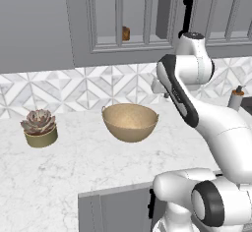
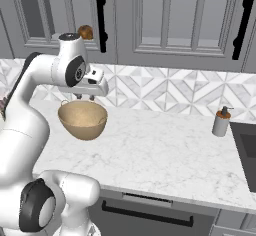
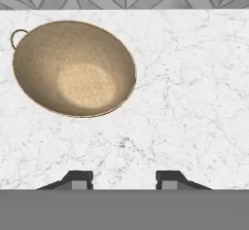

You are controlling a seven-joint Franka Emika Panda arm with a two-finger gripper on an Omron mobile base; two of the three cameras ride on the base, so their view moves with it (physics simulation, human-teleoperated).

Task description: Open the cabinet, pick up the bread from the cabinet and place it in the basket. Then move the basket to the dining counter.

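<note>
Pincer open, empty above bench; basket beside it, succulent left, dispenser right

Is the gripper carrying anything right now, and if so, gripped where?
Nothing is held. The gripper hangs above bare counter with nothing between its fingertips; the basket sits apart on the counter.

The basket looks like matt, grainy tan fibre with thin wire-like loop handles. The counter is smooth white marble with grey veins. The cabinet is flat matt grey with glass panes; its handle is glossy black. The bread looks rough and crusty
</note>
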